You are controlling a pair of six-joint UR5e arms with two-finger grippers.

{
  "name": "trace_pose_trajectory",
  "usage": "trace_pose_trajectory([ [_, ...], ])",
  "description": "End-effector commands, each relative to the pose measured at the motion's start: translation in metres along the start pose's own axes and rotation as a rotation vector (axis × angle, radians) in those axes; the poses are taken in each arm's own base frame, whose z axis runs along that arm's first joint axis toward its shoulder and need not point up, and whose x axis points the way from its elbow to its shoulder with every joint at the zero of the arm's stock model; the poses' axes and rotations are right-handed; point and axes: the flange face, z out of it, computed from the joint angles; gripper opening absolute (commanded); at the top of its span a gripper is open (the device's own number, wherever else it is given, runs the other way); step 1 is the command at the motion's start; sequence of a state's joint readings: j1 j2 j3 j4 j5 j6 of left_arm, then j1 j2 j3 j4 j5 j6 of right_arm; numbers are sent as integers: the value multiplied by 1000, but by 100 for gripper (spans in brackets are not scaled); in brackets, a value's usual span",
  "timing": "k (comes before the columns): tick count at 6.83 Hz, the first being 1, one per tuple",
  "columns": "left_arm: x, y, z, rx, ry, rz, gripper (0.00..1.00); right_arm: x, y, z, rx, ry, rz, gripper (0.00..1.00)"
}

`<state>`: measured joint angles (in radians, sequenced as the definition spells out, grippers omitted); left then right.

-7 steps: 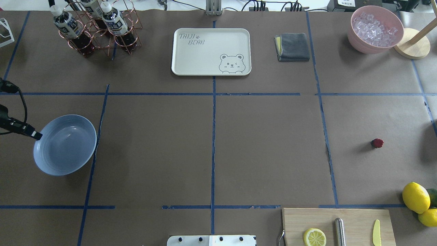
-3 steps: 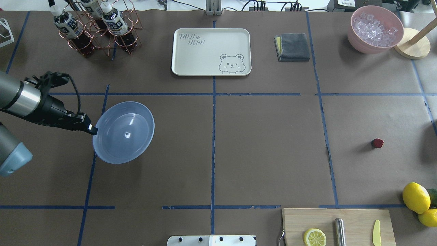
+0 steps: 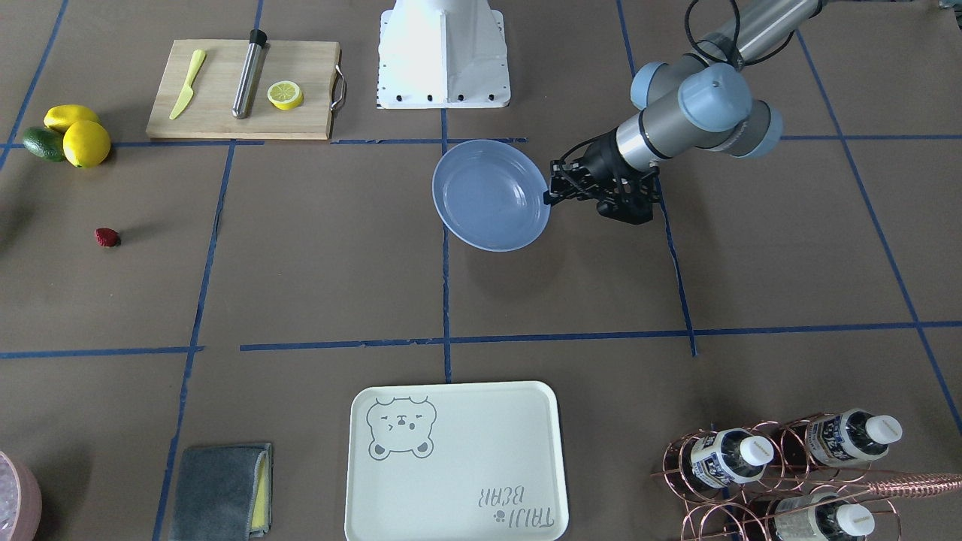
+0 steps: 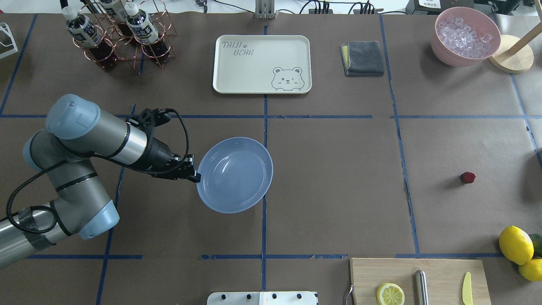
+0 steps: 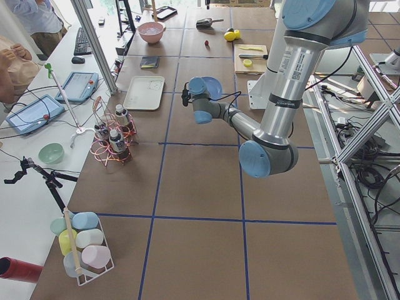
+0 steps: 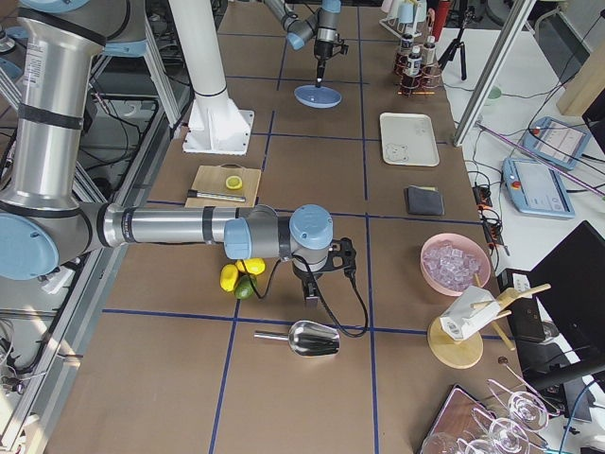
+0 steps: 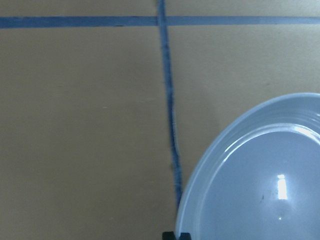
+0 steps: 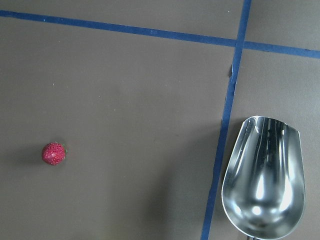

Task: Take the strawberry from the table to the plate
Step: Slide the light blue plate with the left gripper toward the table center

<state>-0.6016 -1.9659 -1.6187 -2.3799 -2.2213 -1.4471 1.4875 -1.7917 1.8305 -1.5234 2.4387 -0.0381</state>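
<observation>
The strawberry [image 4: 468, 177] is a small dark-red berry lying alone on the brown table [image 4: 338, 190], far right; it also shows in the front view [image 3: 107, 237] and the right wrist view [image 8: 53, 153]. My left gripper [image 4: 194, 175] is shut on the left rim of the light-blue plate [image 4: 235, 174], which hangs just left of the centre tape line with its shadow below it [image 3: 491, 195]. The left wrist view shows the plate's [image 7: 260, 180] rim. My right gripper [image 6: 310, 288] shows only in the right side view, pointing down; I cannot tell its state.
The cream bear tray [image 4: 261, 63] lies at the back centre, the bottle rack [image 4: 123, 34] back left. A grey cloth [image 4: 362, 58] and a pink bowl of ice [image 4: 465, 36] are back right. The cutting board [image 4: 419, 281] and lemons [image 4: 515, 245] are front right. A metal scoop [image 8: 262, 180] lies near the strawberry.
My left arm has carried the plate rightwards from the table's left edge to near the centre line. The strawberry has stayed where it was.
</observation>
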Motion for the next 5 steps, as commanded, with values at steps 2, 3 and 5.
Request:
trace_pose_trajectory([
  [2, 56, 8, 57, 73, -112, -43, 0, 3, 2, 2, -6, -2, 9, 100],
  [3, 54, 6, 62, 74, -122, -48, 0, 3, 2, 2, -6, -2, 9, 100],
  [5, 52, 5, 66, 73, -128, -49, 0, 2, 1, 2, -5, -1, 4, 100],
])
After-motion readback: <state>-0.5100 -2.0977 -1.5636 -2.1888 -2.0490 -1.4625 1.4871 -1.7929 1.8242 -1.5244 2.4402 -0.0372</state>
